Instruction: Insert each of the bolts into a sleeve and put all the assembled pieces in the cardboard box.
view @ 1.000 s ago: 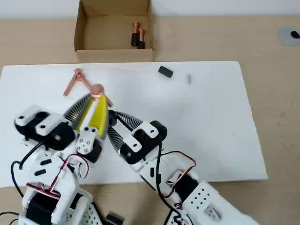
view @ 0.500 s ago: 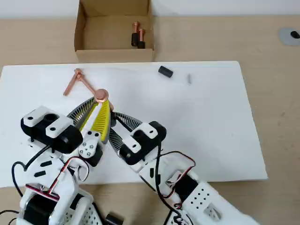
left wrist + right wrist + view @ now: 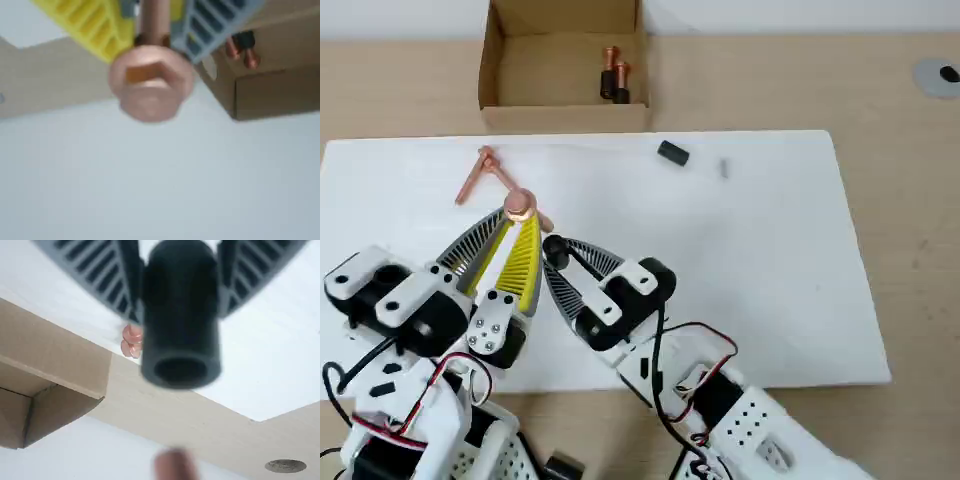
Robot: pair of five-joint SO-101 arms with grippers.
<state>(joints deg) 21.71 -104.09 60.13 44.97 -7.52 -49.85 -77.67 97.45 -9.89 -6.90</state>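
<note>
Left gripper (image 3: 516, 214): clamped on copper bolt (image 3: 151, 90). Right gripper (image 3: 556, 250): clamped on black sleeve (image 3: 181, 315). On white mat (image 3: 770, 280): two loose bolts (image 3: 480, 172), spare sleeve (image 3: 672, 153). In cardboard box (image 3: 492, 60): two assembled pieces (image 3: 614, 75).

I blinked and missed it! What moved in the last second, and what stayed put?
The left gripper, shut on the copper-coloured metal bolt, drifted right, then swung back left, its wrist pulling back from the brown cardboard box. The right gripper kept still, holding the black cylindrical sleeve. The two loose copper bolts, the spare black sleeve and the assembled pieces in the box stayed put.
</note>
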